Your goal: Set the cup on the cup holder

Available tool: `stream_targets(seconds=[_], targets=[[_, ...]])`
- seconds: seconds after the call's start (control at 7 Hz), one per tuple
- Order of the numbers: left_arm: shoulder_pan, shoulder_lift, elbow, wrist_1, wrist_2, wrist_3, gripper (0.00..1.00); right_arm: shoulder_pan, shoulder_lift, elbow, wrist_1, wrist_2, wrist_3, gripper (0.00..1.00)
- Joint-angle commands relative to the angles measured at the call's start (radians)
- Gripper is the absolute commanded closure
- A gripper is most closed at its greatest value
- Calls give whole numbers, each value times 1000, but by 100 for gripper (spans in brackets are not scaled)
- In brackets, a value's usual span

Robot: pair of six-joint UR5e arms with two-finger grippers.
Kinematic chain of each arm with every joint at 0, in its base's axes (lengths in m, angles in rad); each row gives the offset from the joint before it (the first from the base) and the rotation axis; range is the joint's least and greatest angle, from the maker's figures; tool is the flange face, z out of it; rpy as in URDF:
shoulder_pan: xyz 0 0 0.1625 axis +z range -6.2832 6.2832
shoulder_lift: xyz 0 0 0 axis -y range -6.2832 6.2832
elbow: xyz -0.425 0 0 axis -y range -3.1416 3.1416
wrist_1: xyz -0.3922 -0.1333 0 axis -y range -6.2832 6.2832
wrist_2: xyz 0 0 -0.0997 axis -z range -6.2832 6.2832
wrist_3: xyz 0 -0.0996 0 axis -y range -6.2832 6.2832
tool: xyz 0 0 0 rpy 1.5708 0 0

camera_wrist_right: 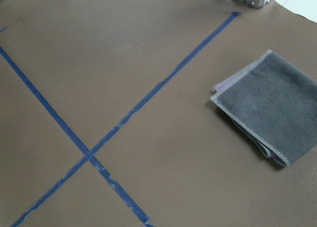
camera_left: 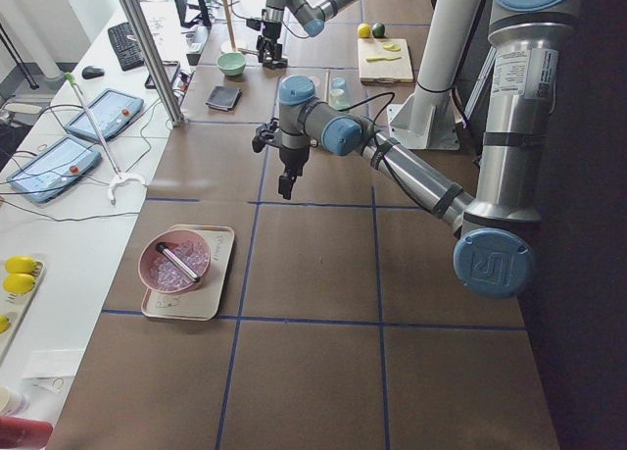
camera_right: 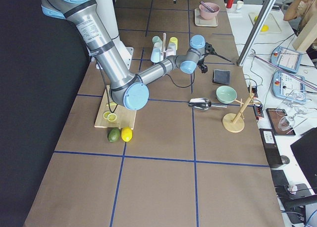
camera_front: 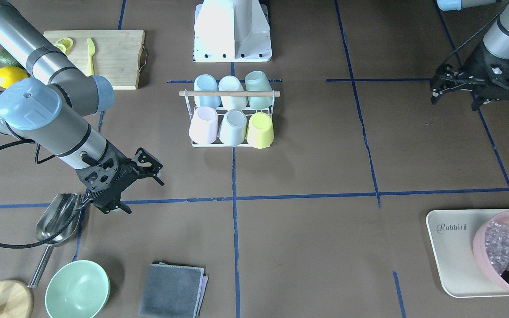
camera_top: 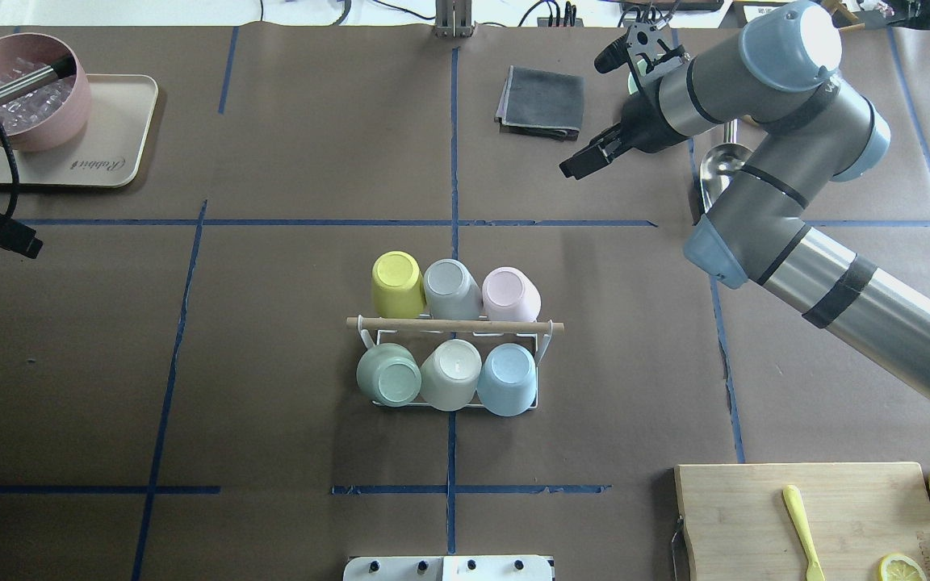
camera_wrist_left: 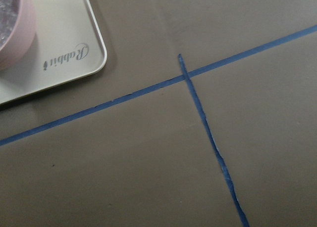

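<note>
The cup holder, a white wire rack with a wooden rod across the top, stands at the table's middle; it also shows in the overhead view. Several cups sit upside down on its prongs in two rows. They include a yellow cup, a pink cup and a blue cup. My right gripper is open and empty. It hangs over bare table, well away from the rack on my right and on its far side. My left gripper is open and empty, far off on my left. No loose cup is in view.
A metal scoop, green bowl, grey cloth and wooden stand lie near my right gripper. A pink bowl of ice sits on a beige tray. A cutting board and a lemon are near my right side.
</note>
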Motion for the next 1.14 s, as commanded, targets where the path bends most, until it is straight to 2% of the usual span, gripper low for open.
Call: stream_targets(seconds=[0.0, 0.14, 0.29, 0.43, 0.57, 0.86, 1.0], targets=[[-114, 11, 119, 17, -82, -1, 0, 12, 0, 2, -292, -16, -1, 0], [-211, 30, 196, 11, -120, 40, 0, 24, 8, 2, -368, -19, -1, 0], [-265, 53, 228, 20, -142, 199, 0, 45, 8, 2, -450, -19, -1, 0], [-317, 95, 230, 22, -148, 216, 0, 79, 8, 8, -541, -22, -1, 0], [-354, 122, 239, 25, -141, 251, 0, 88, 2, 31, -542, -9, -1, 0], [-440, 143, 348, 12, -148, 349, 0, 107, -94, 128, -540, -7, 1, 0], [-445, 140, 351, 23, -147, 351, 0, 146, -133, 163, -543, -3, 1, 0]])
